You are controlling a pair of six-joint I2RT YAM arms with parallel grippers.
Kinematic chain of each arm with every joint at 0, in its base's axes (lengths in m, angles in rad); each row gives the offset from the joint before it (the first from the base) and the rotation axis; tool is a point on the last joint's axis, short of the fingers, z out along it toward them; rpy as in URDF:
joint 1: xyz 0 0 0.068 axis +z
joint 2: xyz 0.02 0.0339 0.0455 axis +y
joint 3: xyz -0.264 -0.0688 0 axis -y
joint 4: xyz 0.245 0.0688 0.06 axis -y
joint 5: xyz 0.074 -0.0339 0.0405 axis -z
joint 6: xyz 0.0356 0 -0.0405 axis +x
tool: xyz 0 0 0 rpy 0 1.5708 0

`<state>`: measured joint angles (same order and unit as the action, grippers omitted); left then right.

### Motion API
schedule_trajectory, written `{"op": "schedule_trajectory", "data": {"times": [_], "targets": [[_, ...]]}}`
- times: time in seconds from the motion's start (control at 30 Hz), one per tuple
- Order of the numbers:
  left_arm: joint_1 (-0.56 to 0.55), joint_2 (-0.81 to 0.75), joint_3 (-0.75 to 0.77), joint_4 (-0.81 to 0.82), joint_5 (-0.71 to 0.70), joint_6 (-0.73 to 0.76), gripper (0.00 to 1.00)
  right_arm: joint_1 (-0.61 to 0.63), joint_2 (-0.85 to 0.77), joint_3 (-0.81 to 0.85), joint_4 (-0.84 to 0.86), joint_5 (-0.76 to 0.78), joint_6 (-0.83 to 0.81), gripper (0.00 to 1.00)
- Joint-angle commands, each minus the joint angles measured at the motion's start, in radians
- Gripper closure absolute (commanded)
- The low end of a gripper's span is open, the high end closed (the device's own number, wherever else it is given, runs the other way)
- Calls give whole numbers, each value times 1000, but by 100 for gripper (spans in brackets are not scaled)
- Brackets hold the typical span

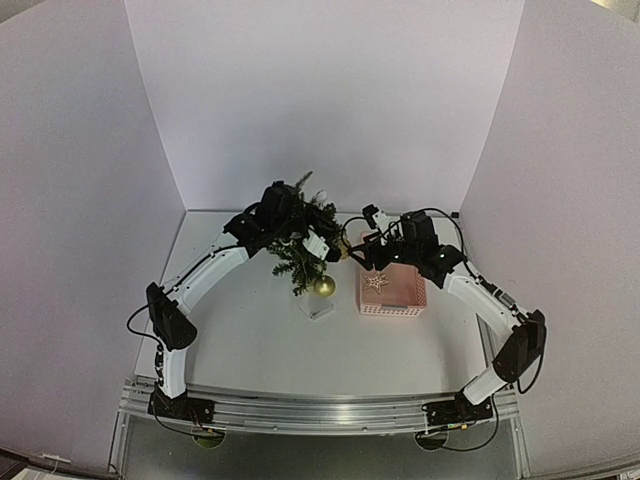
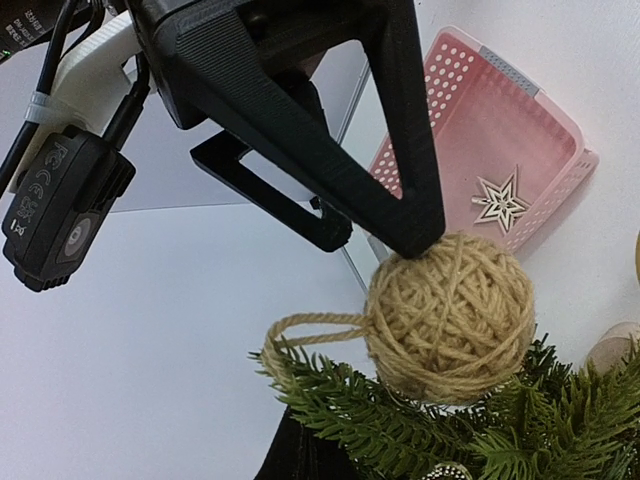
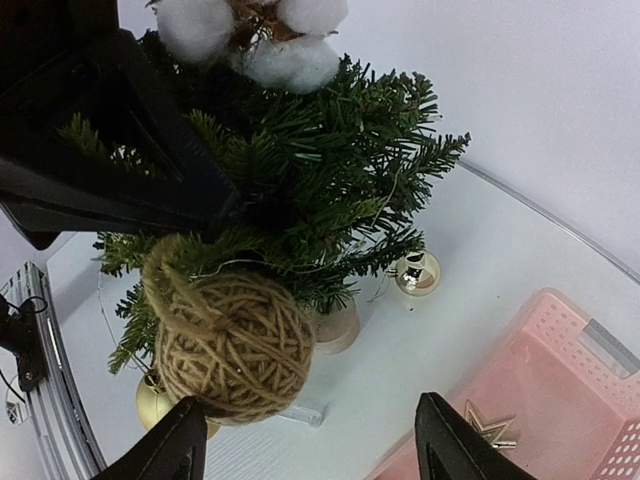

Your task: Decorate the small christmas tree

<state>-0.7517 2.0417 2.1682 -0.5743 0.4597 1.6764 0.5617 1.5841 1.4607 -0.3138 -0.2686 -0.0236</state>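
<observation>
Mostly the small christmas tree hides behind the left gripper, jaws closed, any pinched branch unseen. Dark green, bushy, it sits mid-table beside the pink basket, a twine ball hung on it; the right gripper gapes empty beneath.

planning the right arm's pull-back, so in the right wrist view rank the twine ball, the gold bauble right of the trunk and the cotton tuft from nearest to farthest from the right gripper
From the right gripper:
1. twine ball, just above the finger on the picture's left, hanging on the small christmas tree.
2. gold bauble, farther up, right of the trunk.
3. cotton tuft, at the picture's top, beyond the branches.
</observation>
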Motion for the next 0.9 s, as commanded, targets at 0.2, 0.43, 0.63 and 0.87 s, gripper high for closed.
{"op": "schedule_trajectory", "data": {"times": [0.2,0.43,0.63,0.87], "targets": [[6,-45,-37,12,19,8,100,2,20,77,16,-100,16,33],[5,-56,-58,40,36,11,100,2,37,102,60,-158,41,41],[4,-59,-71,64,48,9,100,2,57,112,65,-142,62,41],[3,-64,-88,85,46,5,100,3,77,130,70,-149,82,44]]}}
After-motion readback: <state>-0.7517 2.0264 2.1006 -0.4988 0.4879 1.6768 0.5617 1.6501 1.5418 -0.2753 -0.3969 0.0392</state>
